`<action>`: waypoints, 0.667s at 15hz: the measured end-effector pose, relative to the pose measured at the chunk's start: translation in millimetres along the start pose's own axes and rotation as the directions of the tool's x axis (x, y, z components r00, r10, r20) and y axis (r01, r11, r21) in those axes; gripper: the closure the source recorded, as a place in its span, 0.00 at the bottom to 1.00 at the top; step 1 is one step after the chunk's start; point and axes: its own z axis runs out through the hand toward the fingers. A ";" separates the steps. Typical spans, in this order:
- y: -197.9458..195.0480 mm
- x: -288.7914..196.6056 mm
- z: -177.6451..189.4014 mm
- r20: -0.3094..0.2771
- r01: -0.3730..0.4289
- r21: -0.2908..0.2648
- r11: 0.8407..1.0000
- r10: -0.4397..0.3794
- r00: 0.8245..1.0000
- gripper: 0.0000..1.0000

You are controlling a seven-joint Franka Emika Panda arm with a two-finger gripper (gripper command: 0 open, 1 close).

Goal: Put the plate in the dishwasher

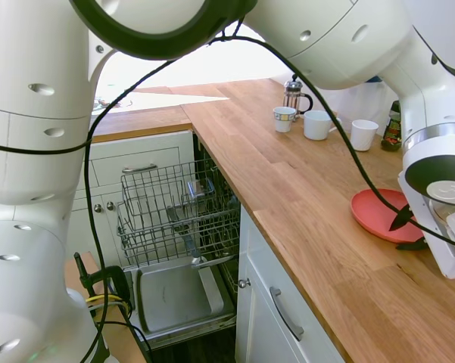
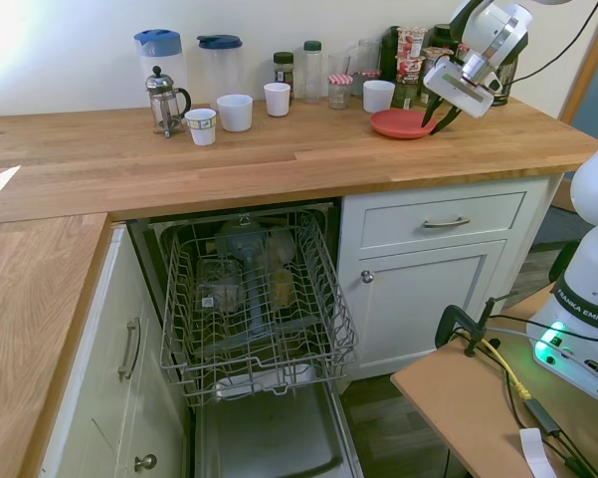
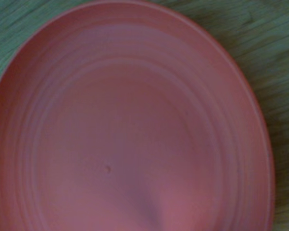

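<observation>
One round, flat coral-pink plastic plate (image 1: pixel 384 214) is seen in the first exterior view lying flat on the wooden worktop (image 1: pixel 310 204), at its right, with the two-finger gripper (image 1: pixel 410 231) held above it. The dark fingers are spread well above the plate, not yet closed on it. A thin, shallow rim is offered, so a slip, or the plate being pushed along the wood, is judged likely if the closing is shallow. The open dishwasher (image 1: pixel 183 249) lies well to the left, its grey wire rack (image 1: pixel 178 215) pulled out.

In the second exterior view four white mugs (image 2: pixel 236 112) and a glass cafetière (image 2: pixel 165 100) are found further along the worktop, with jars (image 2: pixel 338 90) just behind the plate; these could be struck on lifting. The rack already holds items, so a catch on the wires is possible.

In the wrist view only the plate and wood are shown.
</observation>
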 end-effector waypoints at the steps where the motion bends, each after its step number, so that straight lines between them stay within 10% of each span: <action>1: 0.0 -0.2 0.1 0.002 0.002 0.000 1.000 -0.002 1.000 1.00; 10: -0.6 -1.2 2.3 0.012 -0.001 0.011 1.000 0.001 1.000 1.00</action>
